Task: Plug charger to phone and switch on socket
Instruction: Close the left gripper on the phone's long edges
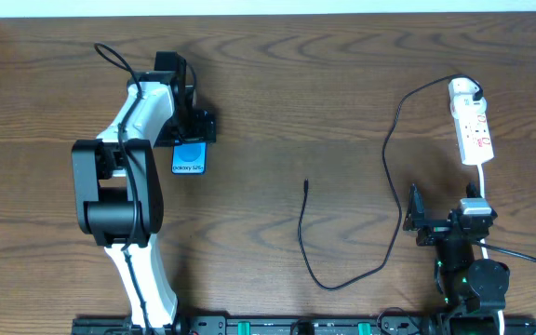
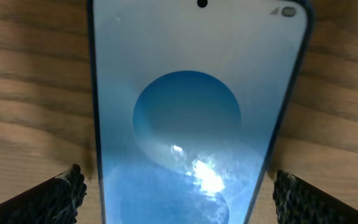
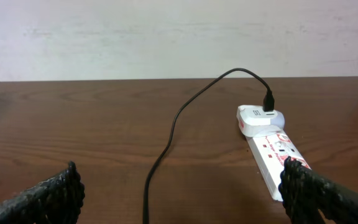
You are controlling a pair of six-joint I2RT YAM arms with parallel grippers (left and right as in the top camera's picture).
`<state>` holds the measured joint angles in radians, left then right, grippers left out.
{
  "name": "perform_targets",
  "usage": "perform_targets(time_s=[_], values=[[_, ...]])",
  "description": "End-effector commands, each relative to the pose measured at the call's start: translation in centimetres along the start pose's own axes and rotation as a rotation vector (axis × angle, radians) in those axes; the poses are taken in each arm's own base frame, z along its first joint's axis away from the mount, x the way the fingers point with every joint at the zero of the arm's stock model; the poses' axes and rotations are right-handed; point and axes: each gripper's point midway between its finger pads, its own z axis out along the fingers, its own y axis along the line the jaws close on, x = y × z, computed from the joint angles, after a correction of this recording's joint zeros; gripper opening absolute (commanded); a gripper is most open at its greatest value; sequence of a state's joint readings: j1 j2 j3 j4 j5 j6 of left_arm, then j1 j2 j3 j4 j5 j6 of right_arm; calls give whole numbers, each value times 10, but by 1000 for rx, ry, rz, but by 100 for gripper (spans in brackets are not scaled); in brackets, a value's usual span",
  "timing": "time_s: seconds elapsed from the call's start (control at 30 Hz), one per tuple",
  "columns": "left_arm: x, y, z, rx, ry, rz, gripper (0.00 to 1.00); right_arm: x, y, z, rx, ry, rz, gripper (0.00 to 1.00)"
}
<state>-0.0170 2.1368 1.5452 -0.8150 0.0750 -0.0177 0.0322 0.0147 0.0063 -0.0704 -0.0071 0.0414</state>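
Observation:
The phone (image 1: 190, 158) lies flat on the table with its blue screen up, its far end under my left gripper (image 1: 194, 130). In the left wrist view the phone (image 2: 191, 93) fills the space between the fingers. My left gripper (image 2: 179, 193) is open and straddles it, with a gap on each side. The charger (image 1: 301, 233) snakes across the table; its free tip (image 1: 306, 184) lies mid-table, well right of the phone. Its other end (image 3: 269, 99) is plugged into the white socket (image 1: 475, 130) (image 3: 272, 149). My right gripper (image 1: 447, 216) (image 3: 179, 193) is open and empty, just short of the socket.
The socket's white cord (image 1: 483, 181) runs back past my right arm. The charger's cable (image 3: 166, 149) crosses the table to the left of my right gripper. A pale wall (image 3: 166, 37) rises behind the table's far edge. Arm bases sit on a rail (image 1: 277, 326) along the near edge.

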Motion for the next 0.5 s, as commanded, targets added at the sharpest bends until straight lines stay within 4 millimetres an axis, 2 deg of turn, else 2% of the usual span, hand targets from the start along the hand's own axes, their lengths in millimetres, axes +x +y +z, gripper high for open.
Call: perform_targets(time_s=[0.0, 0.47], values=[[0, 1, 7, -8, 15, 18, 98, 0, 1, 0, -5, -3, 5, 99], [1, 0, 11, -7, 22, 19, 98, 0, 1, 0, -4, -3, 5, 99]])
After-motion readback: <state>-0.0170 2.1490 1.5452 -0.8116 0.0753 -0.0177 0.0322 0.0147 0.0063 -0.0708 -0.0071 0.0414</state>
